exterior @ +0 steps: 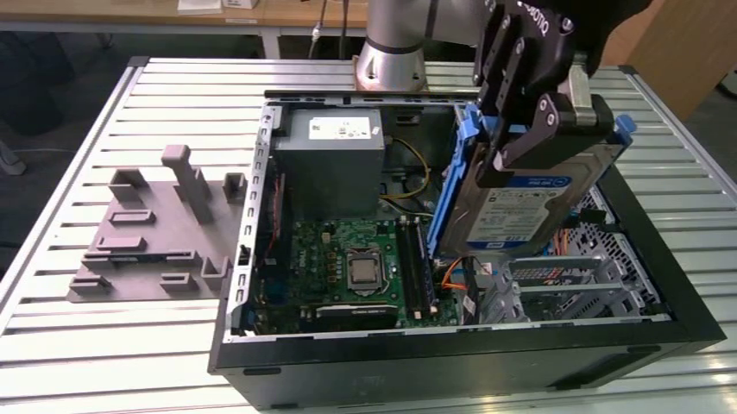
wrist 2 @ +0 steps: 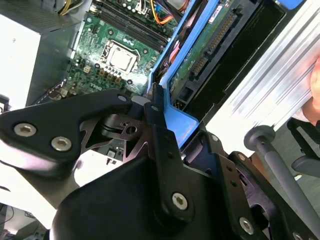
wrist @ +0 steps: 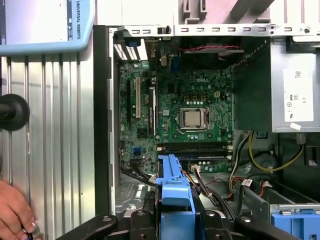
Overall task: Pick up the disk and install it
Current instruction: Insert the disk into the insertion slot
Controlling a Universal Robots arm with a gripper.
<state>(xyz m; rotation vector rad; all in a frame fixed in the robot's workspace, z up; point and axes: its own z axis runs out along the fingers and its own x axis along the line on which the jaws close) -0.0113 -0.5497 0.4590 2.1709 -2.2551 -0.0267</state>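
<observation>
I am holding the disk [exterior: 524, 207] tilted above the case [exterior: 461, 366], fingers [exterior: 536, 138] clamped on its frame. I judge it should be going in level, avoiding the orange cables [exterior: 453, 274].

Bright, even light; glare on table [wrist 2: 260, 87]

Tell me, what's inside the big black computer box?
A green circuit board with a silver chip, a grey metal box and yellow wires. The disk, held tilted above, hides what lies right beneath it.
</observation>
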